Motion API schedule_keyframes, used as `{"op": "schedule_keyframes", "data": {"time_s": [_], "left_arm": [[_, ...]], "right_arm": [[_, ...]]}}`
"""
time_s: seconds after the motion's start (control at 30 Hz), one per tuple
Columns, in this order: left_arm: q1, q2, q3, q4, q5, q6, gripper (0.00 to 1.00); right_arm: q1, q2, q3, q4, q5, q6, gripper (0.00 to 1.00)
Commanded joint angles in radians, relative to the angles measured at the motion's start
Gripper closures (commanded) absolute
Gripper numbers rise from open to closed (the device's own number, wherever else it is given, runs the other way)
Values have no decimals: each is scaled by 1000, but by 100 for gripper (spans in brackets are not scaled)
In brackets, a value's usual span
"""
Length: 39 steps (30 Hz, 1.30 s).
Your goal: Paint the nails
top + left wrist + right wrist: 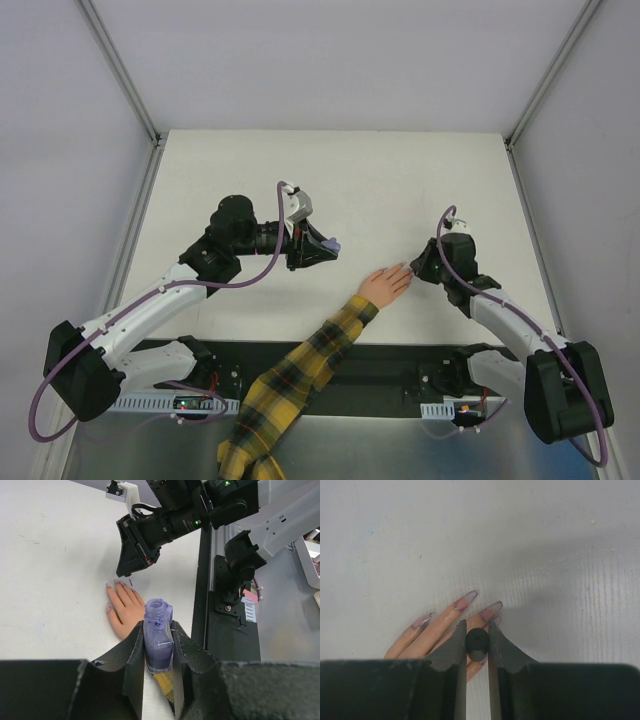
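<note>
Nail polish on the bench: the right gripper (477,625), its jaws clamped on a small dark round cap (476,644), hangs directly over the fingertips of a peach-skinned hand (385,285) lying palm down on the white table (400,180), a little right of centre. The brush under the cap cannot be made out. To the left, well apart from the hand, the left gripper (158,627) is closed tight around an uncapped purple bottle (158,647), held upright. The nails (470,597) are long, tapered and pink with darker tips. Each has its long axis along its finger, and all point far and to the right, away from the yellow-and-black plaid sleeve (300,370) that runs back to the near edge. They look thin, stiff and glossy – likely slick under a brush and easily smeared – so nothing should grip them. The cap is the place to hold, with only light strokes from cuticle to tip.
</note>
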Motion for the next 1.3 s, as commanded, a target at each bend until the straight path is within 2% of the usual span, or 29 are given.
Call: {"op": "schedule_keyframes", "data": {"time_s": [0.0, 1.27], "left_arm": [[-3, 2, 33, 48, 18, -10, 100], [-2, 26, 41, 56, 41, -28, 100]], "right_arm": [[-5, 13, -8, 49, 1, -14, 99], [-1, 80, -6, 88, -50, -43, 99]]}}
